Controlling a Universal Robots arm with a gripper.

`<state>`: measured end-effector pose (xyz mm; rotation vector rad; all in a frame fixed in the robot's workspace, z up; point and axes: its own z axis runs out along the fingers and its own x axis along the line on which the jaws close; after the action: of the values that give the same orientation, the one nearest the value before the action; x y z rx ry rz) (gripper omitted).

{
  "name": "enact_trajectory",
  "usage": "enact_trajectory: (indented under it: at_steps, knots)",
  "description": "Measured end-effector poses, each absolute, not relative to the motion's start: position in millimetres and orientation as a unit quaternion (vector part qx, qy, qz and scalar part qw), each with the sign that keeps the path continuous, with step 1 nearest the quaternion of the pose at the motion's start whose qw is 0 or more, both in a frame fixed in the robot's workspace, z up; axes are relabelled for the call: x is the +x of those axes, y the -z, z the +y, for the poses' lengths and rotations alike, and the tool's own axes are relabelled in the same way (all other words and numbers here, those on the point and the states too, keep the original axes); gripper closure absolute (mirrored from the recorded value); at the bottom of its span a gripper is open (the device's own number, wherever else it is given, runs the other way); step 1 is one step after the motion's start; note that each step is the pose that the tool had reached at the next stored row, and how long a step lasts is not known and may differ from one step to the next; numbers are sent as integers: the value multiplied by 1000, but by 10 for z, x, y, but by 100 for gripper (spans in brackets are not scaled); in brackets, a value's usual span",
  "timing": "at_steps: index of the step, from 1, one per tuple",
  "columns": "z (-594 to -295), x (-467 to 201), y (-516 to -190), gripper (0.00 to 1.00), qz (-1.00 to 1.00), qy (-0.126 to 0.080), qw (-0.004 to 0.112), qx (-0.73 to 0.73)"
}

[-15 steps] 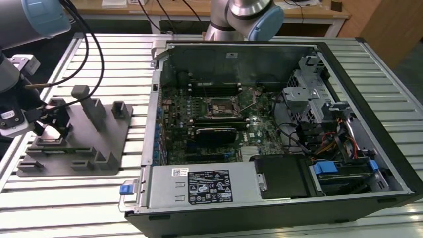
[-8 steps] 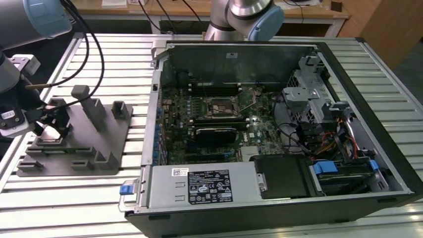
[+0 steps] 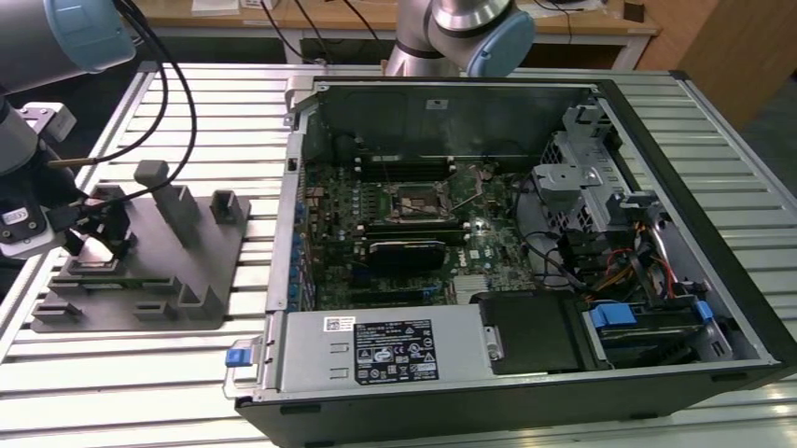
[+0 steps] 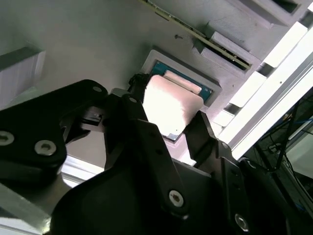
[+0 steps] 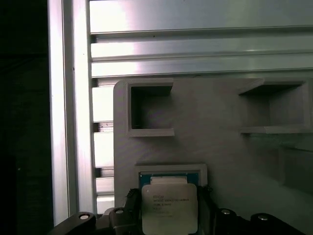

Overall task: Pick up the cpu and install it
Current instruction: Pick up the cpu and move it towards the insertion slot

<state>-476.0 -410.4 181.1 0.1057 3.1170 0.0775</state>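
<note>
While the jaws sit low over the grey fixture tray (image 3: 209, 266) on the worktop (image 3: 149, 373) in the exterior view, the second wrist view shows them closing around the cpu (image 4: 168, 110), and the first wrist view places it at the tray's recess.

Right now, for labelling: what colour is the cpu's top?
The cpu top is silvery; first wrist view.

A grey fixture tray (image 3: 125, 315) with upright posts lay on the slatted metal table (image 3: 125, 392), at the exterior view's left. Just beside it stood an open computer case (image 3: 449, 112), showing its green motherboard (image 3: 492, 245) and a silver power supply (image 3: 373, 350). A wooden desk (image 3: 585, 26) stood behind.
</note>
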Motion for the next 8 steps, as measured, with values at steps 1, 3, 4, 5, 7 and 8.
enact_trajectory:
  at_steps: [1,3,4,5,7,8]
  knots:
    - [-4104,-4760,-1812,43,999,-25,11,34]
    - [-4104,-4760,-1811,45,999,-25,11,34]
    - [-4104,-4760,-1811,45,999,-25,11,34]
    - [-4103,-4760,-1811,45,999,-25,10,34]
    - [-4104,-4760,-1811,45,999,-25,10,34]
    - [-4103,-4760,-1816,45,999,-25,10,34]
